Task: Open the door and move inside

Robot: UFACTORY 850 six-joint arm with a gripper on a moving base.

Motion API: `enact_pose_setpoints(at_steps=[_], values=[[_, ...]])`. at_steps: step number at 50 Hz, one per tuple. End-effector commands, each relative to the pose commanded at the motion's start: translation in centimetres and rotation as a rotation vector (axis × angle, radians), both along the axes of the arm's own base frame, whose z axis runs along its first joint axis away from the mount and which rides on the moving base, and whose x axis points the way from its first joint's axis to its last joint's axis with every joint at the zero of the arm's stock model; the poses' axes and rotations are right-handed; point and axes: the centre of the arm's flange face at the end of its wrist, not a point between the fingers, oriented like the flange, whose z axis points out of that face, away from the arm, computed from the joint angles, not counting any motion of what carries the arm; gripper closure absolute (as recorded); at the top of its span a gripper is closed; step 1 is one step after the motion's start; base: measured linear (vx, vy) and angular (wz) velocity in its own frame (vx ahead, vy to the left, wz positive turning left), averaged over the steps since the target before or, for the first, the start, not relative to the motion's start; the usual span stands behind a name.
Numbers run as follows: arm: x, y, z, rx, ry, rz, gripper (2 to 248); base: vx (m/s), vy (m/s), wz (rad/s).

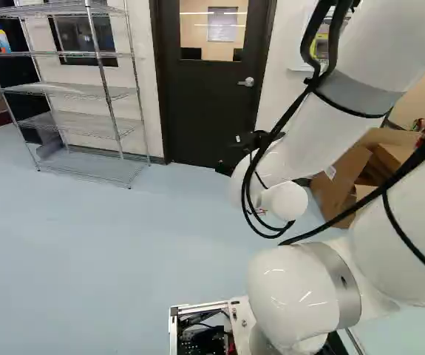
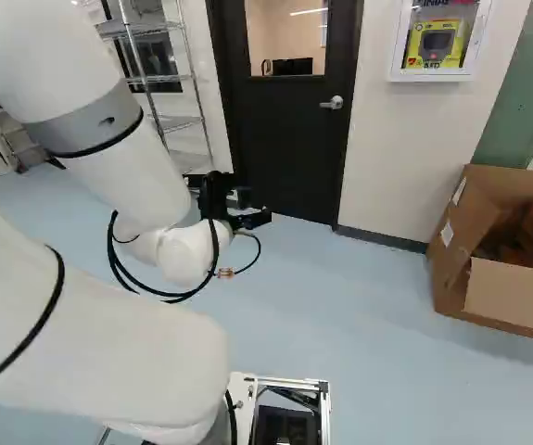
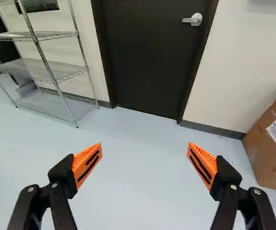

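One white cabinet (image 2: 484, 42) on the wall to the right of the door holds one yellow device (image 2: 435, 44), both carrying print. Two white labels (image 3: 275, 131) are stuck on the one large brown cardboard box (image 3: 267, 153), which stands open on the pale blue floor (image 3: 142, 191) with smaller cardboard pieces inside. One printed sheet (image 1: 222, 24) shows through the door's window.

There is one black door (image 2: 289, 139), ahead of the arm, closed in its dark frame. It has one rectangular glass window (image 1: 192, 29) in its upper part and one silver lever handle (image 3: 194, 19) near its right edge.

The tool (image 2: 250, 221) is well apart from both door and handle. In the wrist view its two fingers stand wide apart, nothing between them but air over the floor; each of the two orange pads (image 3: 87, 163) shows two dark slots.

Left of the door stands one silver wire rack (image 1: 85, 90); five shelves can be counted in the left base view. One blue and yellow container (image 1: 3, 41) is on it, its label too small to tell.
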Motion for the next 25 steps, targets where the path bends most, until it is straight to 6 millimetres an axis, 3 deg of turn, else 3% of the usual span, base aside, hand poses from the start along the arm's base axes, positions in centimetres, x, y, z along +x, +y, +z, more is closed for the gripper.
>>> enact_pose_setpoints(at_steps=[25], values=[[0.00, 0.00, 0.00, 0.000, 0.000, 0.000, 3, 0.087, -0.001, -0.006]])
